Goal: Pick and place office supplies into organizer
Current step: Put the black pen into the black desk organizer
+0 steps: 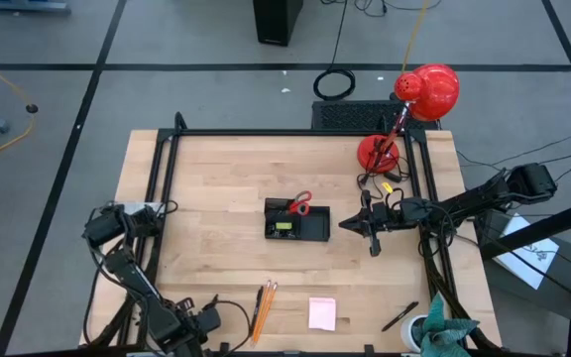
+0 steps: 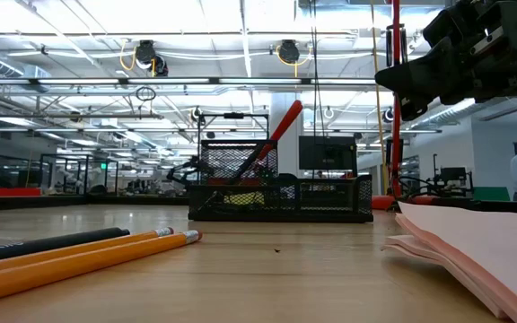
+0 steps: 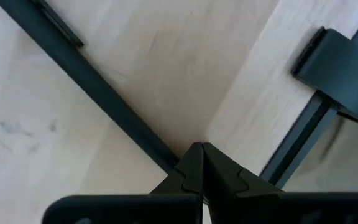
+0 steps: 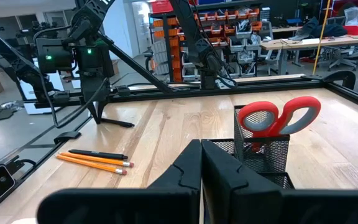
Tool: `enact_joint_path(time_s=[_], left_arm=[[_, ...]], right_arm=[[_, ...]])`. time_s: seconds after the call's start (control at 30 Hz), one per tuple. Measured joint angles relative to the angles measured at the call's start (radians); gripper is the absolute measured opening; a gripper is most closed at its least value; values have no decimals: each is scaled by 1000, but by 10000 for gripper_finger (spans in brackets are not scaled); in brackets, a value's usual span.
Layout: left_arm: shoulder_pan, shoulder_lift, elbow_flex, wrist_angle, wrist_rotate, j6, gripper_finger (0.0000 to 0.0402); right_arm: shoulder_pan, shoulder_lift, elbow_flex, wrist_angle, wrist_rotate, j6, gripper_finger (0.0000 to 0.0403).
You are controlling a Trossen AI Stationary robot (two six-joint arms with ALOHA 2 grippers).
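Note:
The black organizer [image 1: 296, 220] stands mid-table. Red-handled scissors [image 1: 300, 206] stick up out of its mesh compartment [image 4: 263, 152]. Two orange pencils [image 1: 263, 307] and a dark pen [image 4: 98, 154] lie side by side on the wood near the front edge. A pale pink sticky-note pad [image 1: 322, 312] and a second black pen [image 1: 400, 316] lie to their right. My right gripper [image 1: 345, 224] hovers level and shut, just right of the organizer and pointing at it. My left gripper [image 1: 196, 319] is shut and points down over the table's near left corner, above the black frame bar [image 3: 104, 93].
A red desk lamp [image 1: 419, 99] stands at the far right corner, with a small yellow item [image 1: 386, 186] on the wood near its base. A black frame [image 1: 167, 188] runs along the table's edges. Bare wood lies between the organizer and the pencils.

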Motion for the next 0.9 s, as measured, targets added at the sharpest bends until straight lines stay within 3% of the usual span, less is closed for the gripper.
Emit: enact_joint_path(time_s=[0.13, 0.4, 0.7, 0.9], left_arm=[[3, -26, -3, -37, -26, -16, 7], [7, -38, -9, -268, -74, -74, 4], [36, -43, -4, -240, -86, -19, 5], [63, -48, 58, -269, -142, 106, 3]], right_arm=[[0, 0, 0, 0, 0, 0, 4], [0, 0, 0, 0, 0, 0, 4], [0, 0, 0, 0, 0, 0, 4], [0, 0, 0, 0, 0, 0, 4]])
